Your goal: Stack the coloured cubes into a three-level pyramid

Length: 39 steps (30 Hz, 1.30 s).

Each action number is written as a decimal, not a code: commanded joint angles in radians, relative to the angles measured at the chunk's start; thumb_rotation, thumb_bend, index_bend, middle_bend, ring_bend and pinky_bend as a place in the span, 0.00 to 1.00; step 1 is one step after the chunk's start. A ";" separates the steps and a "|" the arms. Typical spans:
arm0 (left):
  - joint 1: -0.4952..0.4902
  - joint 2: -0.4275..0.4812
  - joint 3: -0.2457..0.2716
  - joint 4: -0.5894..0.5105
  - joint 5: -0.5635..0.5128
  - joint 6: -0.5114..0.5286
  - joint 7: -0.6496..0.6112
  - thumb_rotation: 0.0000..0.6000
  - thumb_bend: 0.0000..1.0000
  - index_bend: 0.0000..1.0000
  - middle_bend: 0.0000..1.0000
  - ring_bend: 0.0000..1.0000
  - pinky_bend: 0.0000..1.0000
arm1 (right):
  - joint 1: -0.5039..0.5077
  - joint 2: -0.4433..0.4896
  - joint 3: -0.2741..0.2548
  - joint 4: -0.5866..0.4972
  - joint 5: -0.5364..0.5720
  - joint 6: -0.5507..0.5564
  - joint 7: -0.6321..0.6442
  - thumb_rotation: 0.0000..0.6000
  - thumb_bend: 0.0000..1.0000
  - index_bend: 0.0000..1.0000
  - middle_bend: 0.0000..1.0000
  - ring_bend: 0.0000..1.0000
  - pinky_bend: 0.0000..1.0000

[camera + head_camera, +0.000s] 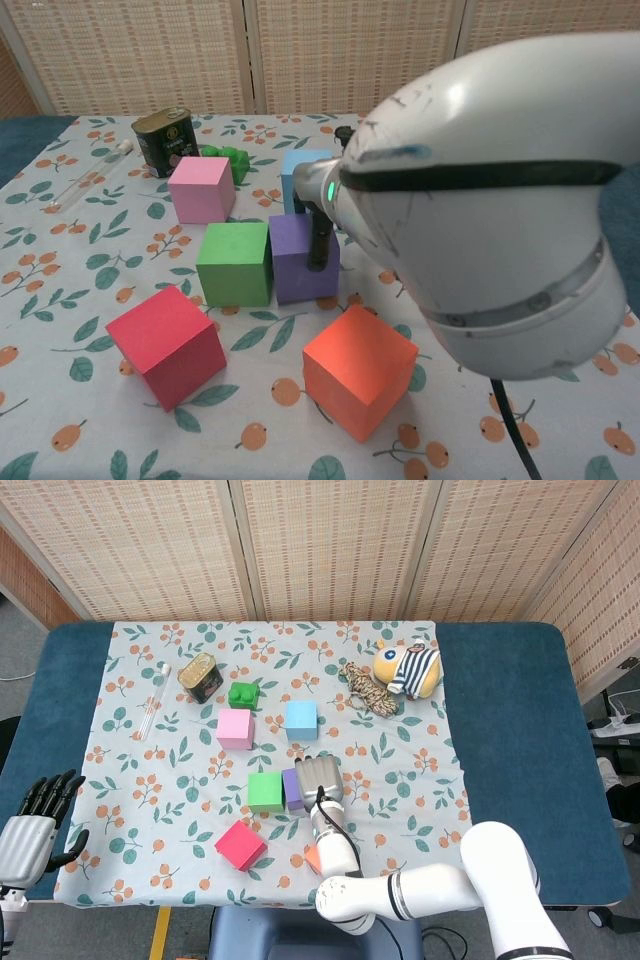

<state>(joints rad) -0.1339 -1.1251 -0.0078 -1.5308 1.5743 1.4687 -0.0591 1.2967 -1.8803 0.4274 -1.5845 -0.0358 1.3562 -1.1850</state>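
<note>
In the head view, the right hand (319,777) was laid over the purple foam cube (292,788), apparently to slide it left against the green foam cube (266,792) as base; the left hand (38,815) was held open, empty. In the chest view, the purple cube was seen just beside the green one, though whether it was gripped or merely pressed could not be told.

Head view looks down from above; chest view sits low, perhaps nearer.
</note>
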 commanded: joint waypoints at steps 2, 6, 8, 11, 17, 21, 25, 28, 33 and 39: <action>0.000 0.001 0.000 -0.001 0.001 0.000 0.001 1.00 0.41 0.00 0.00 0.00 0.04 | -0.003 -0.006 0.004 0.007 0.001 -0.004 -0.006 1.00 0.23 0.40 0.32 0.21 0.32; -0.001 0.001 0.001 -0.001 0.001 -0.001 -0.002 1.00 0.42 0.00 0.00 0.00 0.04 | -0.006 -0.009 0.011 0.009 -0.001 -0.007 -0.011 1.00 0.23 0.27 0.25 0.16 0.32; -0.001 0.001 0.001 0.000 0.001 -0.002 -0.004 1.00 0.42 0.00 0.00 0.00 0.04 | -0.008 -0.009 0.014 0.007 0.003 -0.008 -0.014 1.00 0.22 0.21 0.21 0.13 0.31; -0.002 0.003 0.001 -0.001 0.001 -0.003 -0.005 1.00 0.42 0.00 0.00 0.00 0.04 | -0.009 -0.009 0.018 0.004 0.006 -0.010 -0.021 1.00 0.20 0.14 0.18 0.11 0.30; 0.000 0.004 0.001 -0.001 0.001 0.002 -0.009 1.00 0.42 0.00 0.00 0.00 0.04 | -0.011 0.003 0.025 -0.018 0.035 -0.012 -0.050 1.00 0.16 0.07 0.14 0.08 0.27; -0.001 0.003 0.001 -0.001 0.004 0.004 -0.008 1.00 0.41 0.00 0.00 0.00 0.04 | -0.018 0.022 0.032 -0.049 0.043 -0.018 -0.053 1.00 0.15 0.05 0.14 0.08 0.26; 0.000 0.004 0.001 0.000 0.005 0.005 -0.009 1.00 0.42 0.00 0.00 0.00 0.04 | -0.042 0.083 0.015 -0.144 0.004 -0.017 -0.049 1.00 0.15 0.04 0.12 0.06 0.25; 0.001 0.004 0.001 0.001 0.001 0.005 -0.010 1.00 0.42 0.00 0.00 0.00 0.04 | -0.093 0.170 -0.014 -0.254 -0.071 -0.058 -0.003 1.00 0.15 0.01 0.08 0.03 0.20; -0.002 -0.001 0.000 -0.002 -0.004 -0.003 0.006 1.00 0.42 0.00 0.00 0.00 0.04 | -0.198 0.357 -0.079 -0.440 -0.207 -0.219 0.111 1.00 0.15 0.00 0.03 0.00 0.10; -0.005 -0.013 0.001 -0.008 -0.010 -0.014 0.042 1.00 0.42 0.00 0.00 0.00 0.04 | -0.264 0.556 -0.219 -0.538 -0.392 -0.397 0.169 1.00 0.15 0.00 0.02 0.00 0.02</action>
<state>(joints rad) -0.1379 -1.1354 -0.0067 -1.5374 1.5658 1.4567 -0.0205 1.0819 -1.4132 0.2903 -2.0623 -0.3281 1.0566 -1.0648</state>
